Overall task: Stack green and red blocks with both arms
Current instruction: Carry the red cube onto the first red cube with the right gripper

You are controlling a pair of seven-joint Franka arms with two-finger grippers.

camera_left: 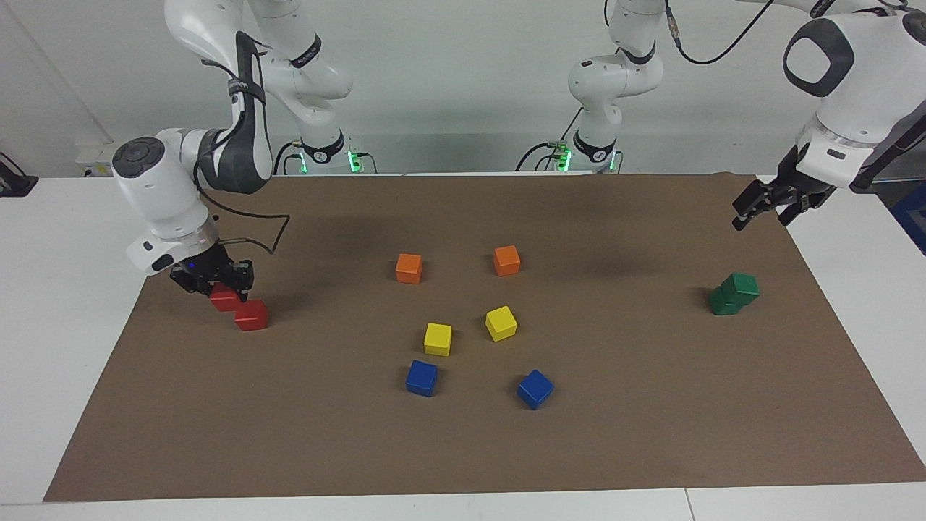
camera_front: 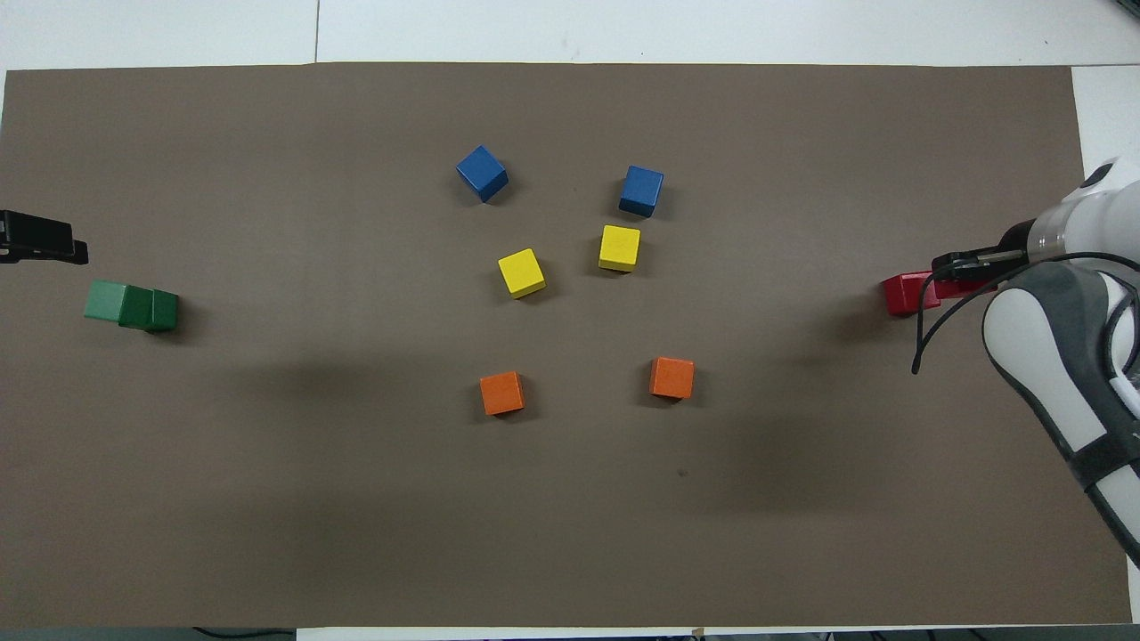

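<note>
Green stack (camera_left: 733,293) stands finished at the left arm's end; left gripper (camera_left: 761,205), fingers apart, hangs above it. Right gripper (camera_left: 214,281) clamps a red block (camera_left: 225,297), apparently just above (perhaps touching) the second red block (camera_left: 251,315); placement remains.

Two dark green blocks (camera_left: 733,294) stacked, upper one skewed off the lower, at the left arm's end of the brown mat. One red block (camera_left: 251,315) flat on the mat at the right arm's end; second red block (camera_left: 224,297) raised, tilted, just beside it.
</note>
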